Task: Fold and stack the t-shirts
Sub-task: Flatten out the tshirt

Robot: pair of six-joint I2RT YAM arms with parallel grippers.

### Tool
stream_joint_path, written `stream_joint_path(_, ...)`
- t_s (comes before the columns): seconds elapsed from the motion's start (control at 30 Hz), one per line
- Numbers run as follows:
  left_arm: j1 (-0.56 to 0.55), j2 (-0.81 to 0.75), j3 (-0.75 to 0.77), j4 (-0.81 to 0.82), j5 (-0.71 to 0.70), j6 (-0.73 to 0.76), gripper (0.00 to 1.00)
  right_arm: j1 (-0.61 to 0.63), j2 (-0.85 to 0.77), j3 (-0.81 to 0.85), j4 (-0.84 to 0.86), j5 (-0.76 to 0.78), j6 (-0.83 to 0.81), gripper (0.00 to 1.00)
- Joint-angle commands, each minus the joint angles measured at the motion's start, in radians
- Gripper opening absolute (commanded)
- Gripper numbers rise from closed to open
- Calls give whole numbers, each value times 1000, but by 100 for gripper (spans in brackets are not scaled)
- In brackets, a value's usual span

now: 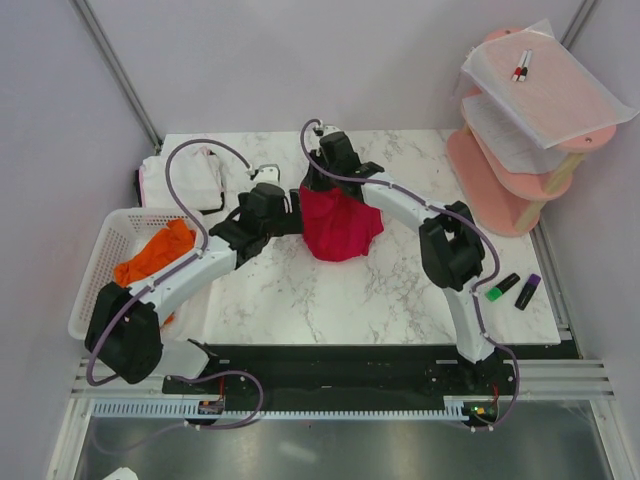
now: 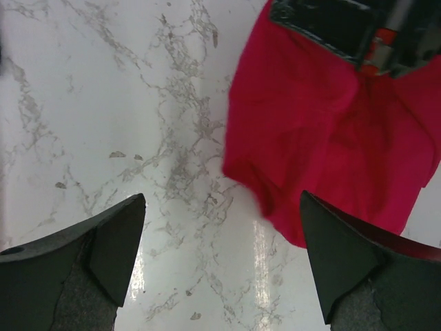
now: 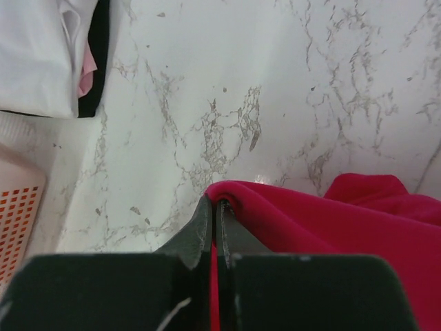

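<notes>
R end effector (image 3: 215,204) clamped on red t-shirt (image 1: 340,228) edge; L end effector (image 2: 222,196) released, jaws wide.

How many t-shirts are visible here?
3. The red t-shirt, middle of the table, is pinched by the right gripper; the orange t-shirt lies in the basket; the white t-shirt lies at its far left. Others may be hidden.

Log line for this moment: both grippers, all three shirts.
left gripper: open, near red shirt | right gripper: shut on red shirt | orange shirt: in basket | white shirt: far-left of table
</notes>
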Motion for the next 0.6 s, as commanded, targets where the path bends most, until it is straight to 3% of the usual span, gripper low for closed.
stream_joint_path(0.0,5,42,-31,156,130,24,99,2,97,152,-17,-92,25,0)
stream_joint_path(0.43,5,432,55,209,183,-32,98,-4,134,218,-19,-53,18,0)
stream_joint_path(0.53,5,473,64,216,174,-45,83,-7,137,216,-20,-55,22,0)
stream_joint_path(0.57,5,475,66,216,173,-46,71,-10,137,216,-19,-53,25,0)
